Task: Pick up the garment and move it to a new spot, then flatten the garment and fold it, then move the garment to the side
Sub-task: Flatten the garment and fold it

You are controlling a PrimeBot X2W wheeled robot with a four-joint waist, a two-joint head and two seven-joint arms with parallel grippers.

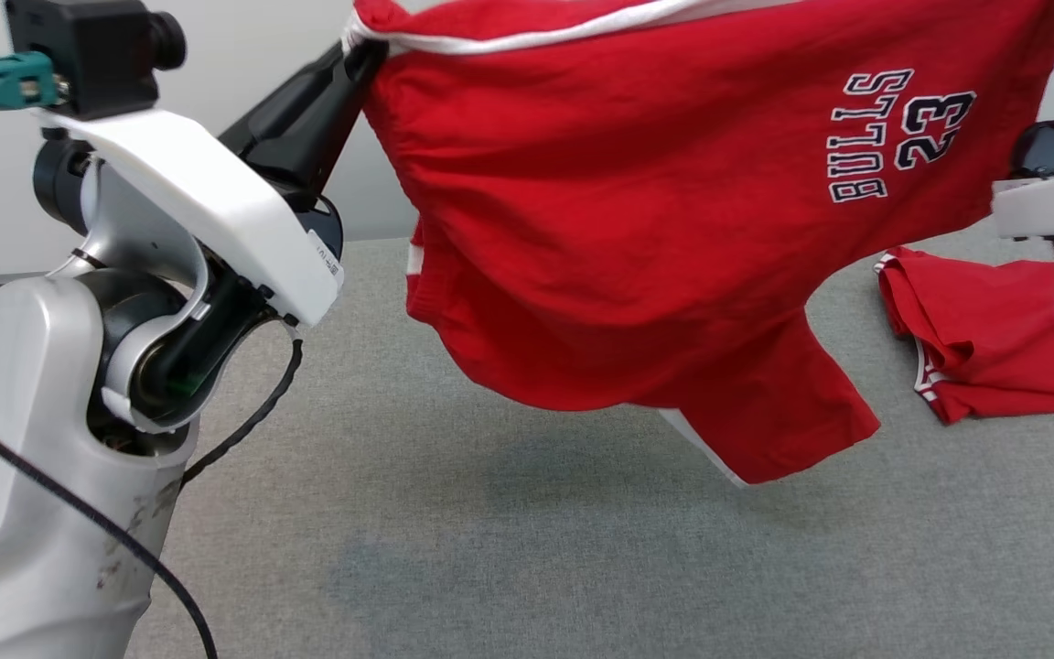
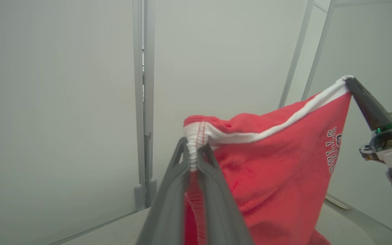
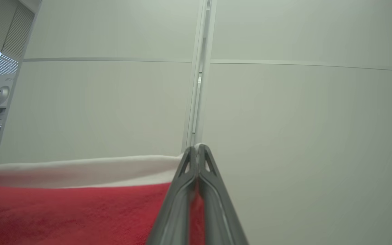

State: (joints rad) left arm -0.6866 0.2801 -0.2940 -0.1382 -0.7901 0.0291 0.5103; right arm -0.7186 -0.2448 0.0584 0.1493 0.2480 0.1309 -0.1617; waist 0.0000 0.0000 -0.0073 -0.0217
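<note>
Clamped on the waistband (image 1: 582, 32) and a leg hem: left gripper (image 2: 193, 151) and right gripper (image 3: 196, 149) stretch the red garment (image 1: 637, 229) between them, the other leg hanging below.

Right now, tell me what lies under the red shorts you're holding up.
Grey surface carrying the shadow of the shorts. A second red garment lies off to the right. The hanging cloth hides the surface's far edge behind it.
</note>
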